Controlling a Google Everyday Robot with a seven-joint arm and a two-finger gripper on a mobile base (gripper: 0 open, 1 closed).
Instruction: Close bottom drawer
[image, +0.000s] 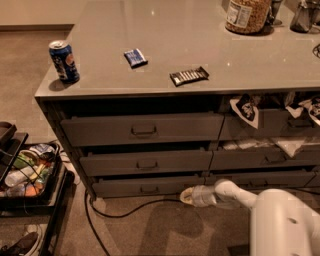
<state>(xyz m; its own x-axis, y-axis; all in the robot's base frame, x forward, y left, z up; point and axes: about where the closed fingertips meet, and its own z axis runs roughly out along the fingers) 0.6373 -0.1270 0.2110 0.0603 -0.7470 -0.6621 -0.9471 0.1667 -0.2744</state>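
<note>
The bottom drawer (150, 186) is the lowest dark-grey drawer in the left stack, with a slim flat front and a small centred pull handle (149, 189). Its front stands only slightly out from the cabinet. My gripper (186, 196) is low near the floor, on the end of the white arm (280, 220), just in front of the drawer's right end and clear of the front.
Two taller grey drawers (142, 129) sit above it, slightly open. Right-hand drawers (265, 125) have cloth and paper poking out. On the counter are a soda can (63, 61), a blue packet (135, 57), a snack bar (189, 75) and a jar (246, 15). A black cart (25, 175) and a cable (120, 212) lie at left.
</note>
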